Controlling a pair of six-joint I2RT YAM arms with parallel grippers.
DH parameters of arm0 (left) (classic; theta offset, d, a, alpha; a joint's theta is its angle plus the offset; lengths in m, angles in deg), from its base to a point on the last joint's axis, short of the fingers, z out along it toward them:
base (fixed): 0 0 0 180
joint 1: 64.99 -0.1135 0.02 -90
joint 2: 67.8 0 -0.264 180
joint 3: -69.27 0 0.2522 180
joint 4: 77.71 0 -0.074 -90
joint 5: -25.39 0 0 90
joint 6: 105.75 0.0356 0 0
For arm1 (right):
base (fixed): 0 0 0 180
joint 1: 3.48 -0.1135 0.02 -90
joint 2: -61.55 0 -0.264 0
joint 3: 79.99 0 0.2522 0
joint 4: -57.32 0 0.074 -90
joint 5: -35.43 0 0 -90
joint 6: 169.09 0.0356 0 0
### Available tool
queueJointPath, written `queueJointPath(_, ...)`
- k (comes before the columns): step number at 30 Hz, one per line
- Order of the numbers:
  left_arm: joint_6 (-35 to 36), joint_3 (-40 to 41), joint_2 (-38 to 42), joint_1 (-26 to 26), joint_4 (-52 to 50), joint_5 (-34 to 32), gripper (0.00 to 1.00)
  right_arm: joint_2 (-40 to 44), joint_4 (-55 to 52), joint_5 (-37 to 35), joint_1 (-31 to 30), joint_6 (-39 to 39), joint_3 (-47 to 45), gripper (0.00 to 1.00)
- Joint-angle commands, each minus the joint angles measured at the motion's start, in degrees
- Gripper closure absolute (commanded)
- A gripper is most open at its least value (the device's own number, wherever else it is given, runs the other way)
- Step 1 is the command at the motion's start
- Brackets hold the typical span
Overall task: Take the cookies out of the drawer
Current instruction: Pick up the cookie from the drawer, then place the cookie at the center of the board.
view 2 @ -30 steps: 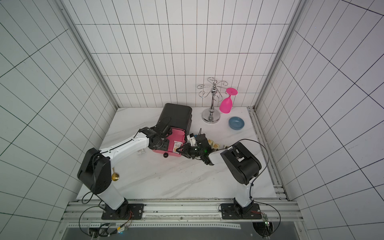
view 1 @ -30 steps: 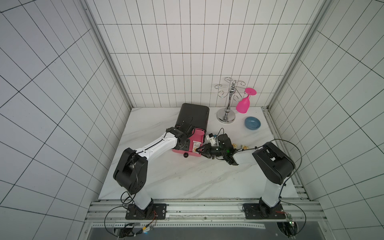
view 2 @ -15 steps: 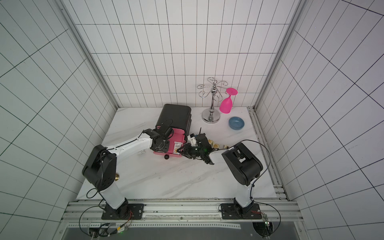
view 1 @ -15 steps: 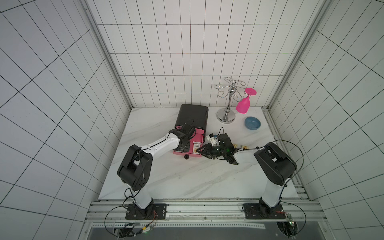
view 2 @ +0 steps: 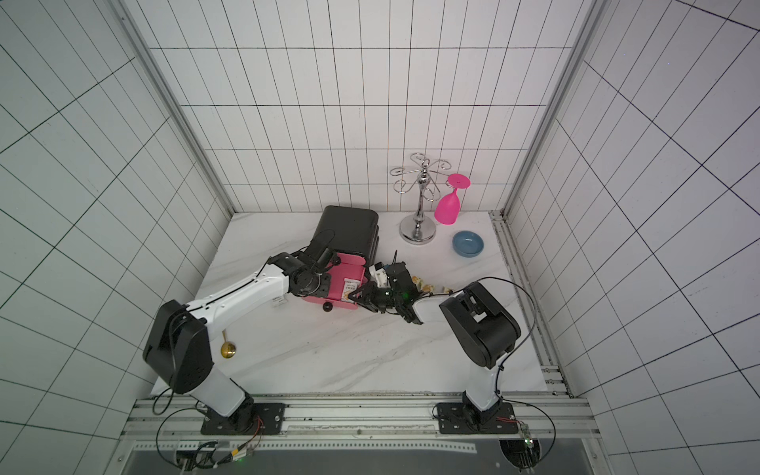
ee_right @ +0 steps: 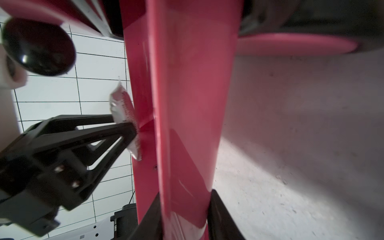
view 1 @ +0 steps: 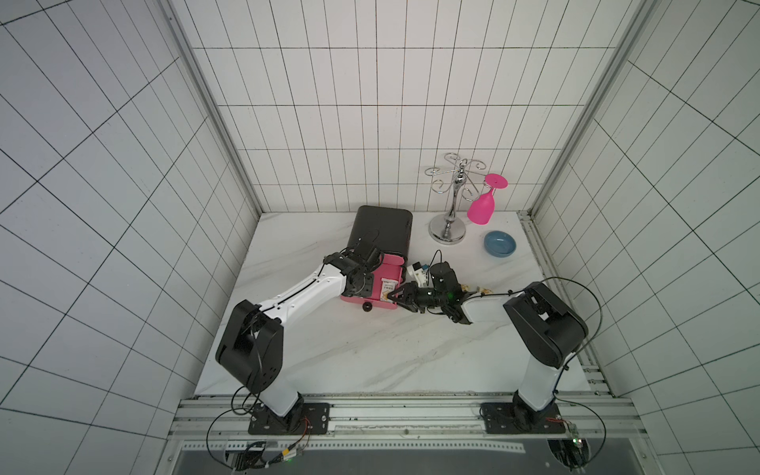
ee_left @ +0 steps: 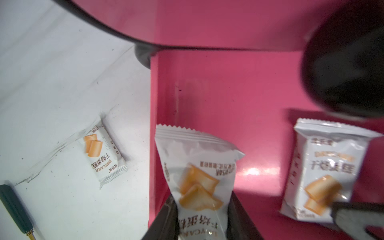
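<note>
Three cookie packets show in the left wrist view. The first packet (ee_left: 197, 166) is pinched by the left gripper (ee_left: 202, 197), jaws closed on it, over the pink drawer (ee_left: 239, 93); the second packet (ee_left: 324, 166) lies inside, and the third packet (ee_left: 101, 153) rests on the table (ee_left: 52, 72) just outside. The right gripper (ee_right: 185, 195) seems clamped on the drawer's side wall, though that view is blurred.

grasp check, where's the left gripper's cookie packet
Left wrist view: the cookie packet is pinched in the left gripper, over the pink drawer, beside its wall.

The white marble table (view 1: 370, 349) holds a black box (view 1: 384, 226) with a pink drawer (view 1: 390, 271), a silver glass stand (view 1: 447, 232), a blue bowl (view 1: 499, 243), a gold spoon (view 2: 228, 349) and loose cookie packets (ee_left: 101, 153).
</note>
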Motion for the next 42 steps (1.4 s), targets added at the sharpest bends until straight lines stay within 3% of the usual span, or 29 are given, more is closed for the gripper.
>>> queueJointPath(1,-0.15,-2.07,4.69,0.01,-3.37,1.63,0.63,2.24,1.18,0.59,0.15,-0.90,2.84,0.65)
queueJointPath(6,-0.97,-0.56,10.50,-1.29,-6.98,1.90,0.63,2.22,1.01,0.64,0.22,-0.74,3.10,0.66)
queueJointPath(17,-0.05,11.45,24.09,-11.18,-6.46,3.27,0.62,1.97,0.20,0.74,0.38,-1.13,3.22,0.65)
queueJointPath(24,-0.07,12.75,14.26,-14.49,-3.90,7.51,0.60,2.55,-0.54,0.83,0.39,-1.34,3.31,0.65)
queueJointPath(33,-1.71,18.87,8.42,-16.12,2.36,10.52,0.59,2.85,-0.93,0.56,0.57,-1.66,3.39,0.65)
queueJointPath(35,-1.98,18.90,8.27,-16.12,2.85,11.17,0.54,2.56,-0.95,0.58,0.53,-1.62,3.46,0.65)
queueJointPath(37,-2.31,18.68,8.23,-16.16,3.26,12.46,0.42,2.41,-0.75,0.62,0.58,-1.55,3.57,0.65)
queueJointPath(42,-3.47,16.76,9.84,-16.47,2.11,11.86,0.22,2.43,-0.60,0.60,0.58,-1.47,3.33,0.65)
